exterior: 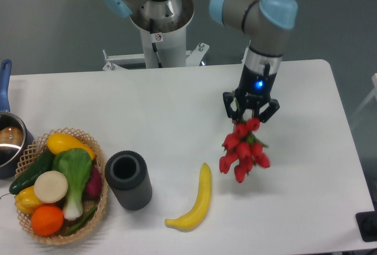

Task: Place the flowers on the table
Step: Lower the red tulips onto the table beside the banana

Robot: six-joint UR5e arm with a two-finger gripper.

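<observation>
Pincer (250, 115) clamped on flowers (243, 151)

claw (250, 115) clamps flowers (242, 151) | above table (177, 108) | banana (197, 201) nearby

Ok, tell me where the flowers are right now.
The flowers hang from the hand over the right half of the table, just right of the banana.
</observation>
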